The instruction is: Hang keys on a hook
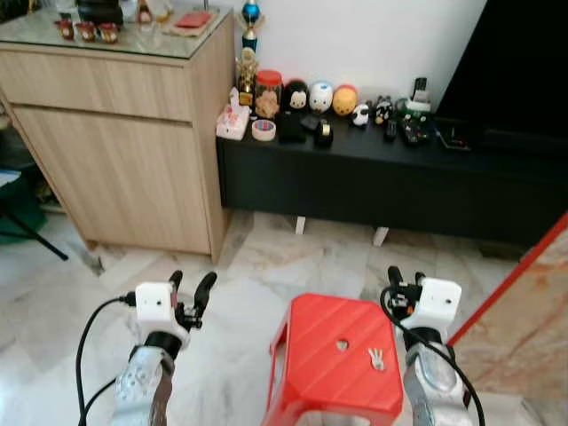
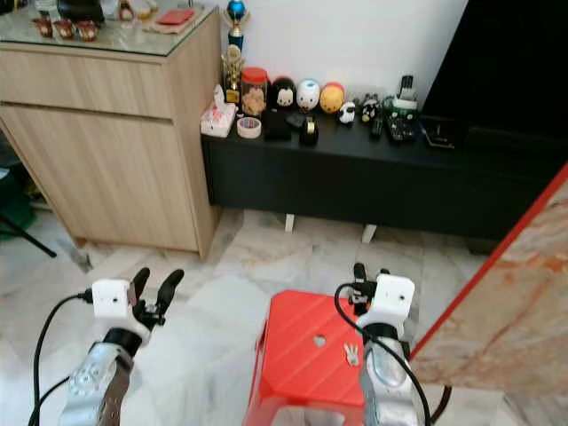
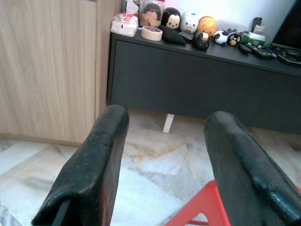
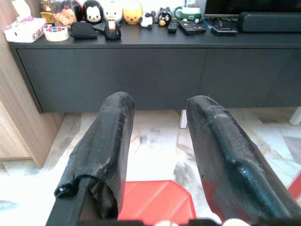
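A small bunch of silver keys [image 1: 376, 358] lies on top of a red plastic stool [image 1: 319, 342], near its right side. My right gripper [image 1: 406, 280] hovers just right of and above the keys, open with nothing between its fingers [image 4: 113, 141]. My left gripper [image 1: 191, 288] is raised to the left of the stool over the marble floor, open and empty, its fingers [image 3: 99, 150] spread. No hook can be made out in these views.
A long black low cabinet [image 1: 373, 177] with round toys, a tape roll [image 1: 264, 130] and remotes stands against the far wall. A tall wooden cabinet [image 1: 115, 133] is at the far left. A marble-patterned panel with a red edge [image 1: 532, 302] leans at the right.
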Tool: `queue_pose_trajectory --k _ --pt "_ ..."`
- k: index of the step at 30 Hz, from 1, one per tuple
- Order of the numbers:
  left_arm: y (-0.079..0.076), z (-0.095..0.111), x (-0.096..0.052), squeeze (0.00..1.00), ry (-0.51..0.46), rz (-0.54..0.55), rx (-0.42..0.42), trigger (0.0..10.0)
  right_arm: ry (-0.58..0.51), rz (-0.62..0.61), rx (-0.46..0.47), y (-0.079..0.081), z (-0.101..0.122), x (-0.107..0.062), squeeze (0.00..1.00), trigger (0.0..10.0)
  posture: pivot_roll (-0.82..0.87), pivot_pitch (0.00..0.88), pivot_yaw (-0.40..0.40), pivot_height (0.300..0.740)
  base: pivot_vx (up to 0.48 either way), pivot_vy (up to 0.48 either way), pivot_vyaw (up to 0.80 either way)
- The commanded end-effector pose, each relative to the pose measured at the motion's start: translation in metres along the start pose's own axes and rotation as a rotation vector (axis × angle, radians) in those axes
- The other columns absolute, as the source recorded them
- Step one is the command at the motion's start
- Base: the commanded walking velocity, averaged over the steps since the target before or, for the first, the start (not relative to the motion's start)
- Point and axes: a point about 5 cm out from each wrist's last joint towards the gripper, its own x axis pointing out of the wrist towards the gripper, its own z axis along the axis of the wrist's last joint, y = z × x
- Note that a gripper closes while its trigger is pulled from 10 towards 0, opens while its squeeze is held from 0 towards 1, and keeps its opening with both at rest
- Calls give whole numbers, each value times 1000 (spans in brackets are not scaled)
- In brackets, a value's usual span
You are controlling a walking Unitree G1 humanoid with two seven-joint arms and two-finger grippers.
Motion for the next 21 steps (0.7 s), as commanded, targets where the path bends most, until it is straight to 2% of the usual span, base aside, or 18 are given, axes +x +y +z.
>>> queue_pose_trajectory --k 1,10,16,21 --pt "-4 1 0 0 7 -19 16 10000 -4 -8 -6 -3 2 1 0 10000 41 11 -104 651 0 0 0" --pt "-5 0 2 0 23 -13 8 10000 13 -12 -3 -5 1 2 0 10000 37 17 -99 651 0 0 0" --pt "-5 1 4 0 23 2 -4 10000 25 15 -1 -1 -2 1 0 10000 39 17 -102 651 0 0 0" --pt "-10 -2 3 0 33 -5 -20 10000 56 36 -4 2 -7 1 0 10000 40 20 -106 651 0 0 0"
